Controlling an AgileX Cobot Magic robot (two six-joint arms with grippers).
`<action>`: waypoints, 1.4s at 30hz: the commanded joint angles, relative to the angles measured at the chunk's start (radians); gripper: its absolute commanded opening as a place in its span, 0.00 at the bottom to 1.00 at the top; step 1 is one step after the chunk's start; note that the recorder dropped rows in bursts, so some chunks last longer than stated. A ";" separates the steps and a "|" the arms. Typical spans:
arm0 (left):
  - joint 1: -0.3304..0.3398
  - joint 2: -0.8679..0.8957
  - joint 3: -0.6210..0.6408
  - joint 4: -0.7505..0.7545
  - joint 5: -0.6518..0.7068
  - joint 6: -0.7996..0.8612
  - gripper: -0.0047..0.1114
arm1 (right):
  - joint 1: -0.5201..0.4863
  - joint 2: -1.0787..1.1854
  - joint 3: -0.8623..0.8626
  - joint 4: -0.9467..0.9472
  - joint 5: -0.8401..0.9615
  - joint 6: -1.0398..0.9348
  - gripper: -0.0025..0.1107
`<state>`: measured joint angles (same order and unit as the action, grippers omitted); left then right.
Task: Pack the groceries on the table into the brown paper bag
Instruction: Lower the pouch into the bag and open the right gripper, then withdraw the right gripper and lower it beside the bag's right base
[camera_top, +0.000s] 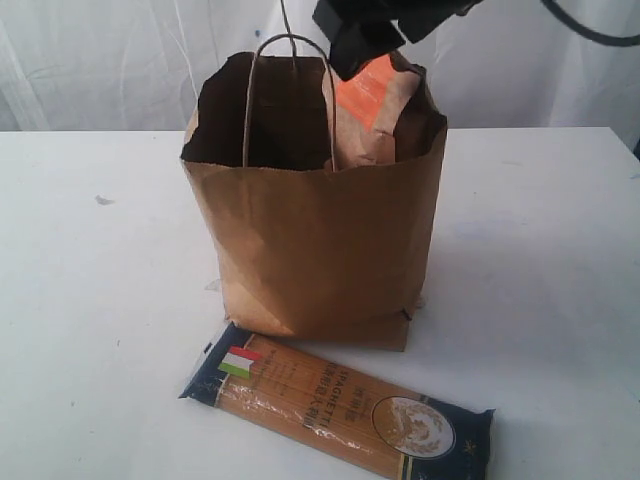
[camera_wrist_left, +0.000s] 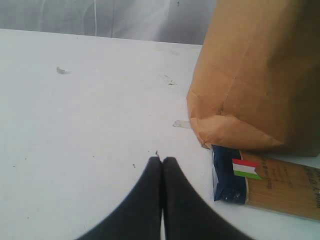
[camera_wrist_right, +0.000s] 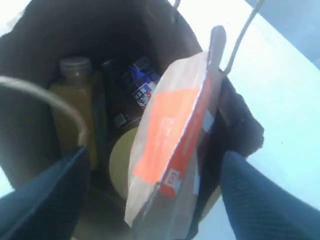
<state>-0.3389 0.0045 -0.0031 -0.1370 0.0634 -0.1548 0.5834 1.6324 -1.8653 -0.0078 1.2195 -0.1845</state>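
The brown paper bag (camera_top: 310, 250) stands upright mid-table. A brown-orange pouch (camera_top: 375, 110) sticks up out of its right side. My right gripper (camera_top: 365, 45) hovers just over the pouch. In the right wrist view this gripper (camera_wrist_right: 156, 155) is open, its fingers wide on either side of the pouch (camera_wrist_right: 175, 130) with gaps showing. Down inside the bag (camera_wrist_right: 50, 30) are the yellow-grain bottle (camera_wrist_right: 75, 100), a gold jar lid (camera_wrist_right: 120, 160) and a blue-and-white carton (camera_wrist_right: 142, 85). The spaghetti pack (camera_top: 335, 405) lies flat in front of the bag. My left gripper (camera_wrist_left: 161, 160) is shut and empty, held well above the table.
The white table (camera_top: 90, 300) runs wide to both sides of the bag. A small scrap (camera_top: 104, 200) lies at the far left. The bag's twisted handles (camera_top: 290, 90) stand up near the right gripper. White curtains hang behind.
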 joint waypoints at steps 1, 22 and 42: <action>0.001 -0.005 0.003 -0.011 -0.003 -0.002 0.04 | 0.005 -0.058 -0.008 -0.012 0.002 0.002 0.62; 0.001 -0.005 0.003 -0.011 -0.003 -0.002 0.04 | 0.005 -0.452 0.327 -0.148 0.002 0.076 0.60; 0.001 -0.005 0.003 -0.011 -0.003 -0.002 0.04 | 0.003 -0.795 1.008 0.008 -0.124 -0.202 0.48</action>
<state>-0.3389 0.0045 -0.0031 -0.1370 0.0634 -0.1548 0.5876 0.8113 -0.9113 -0.0285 1.1791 -0.3131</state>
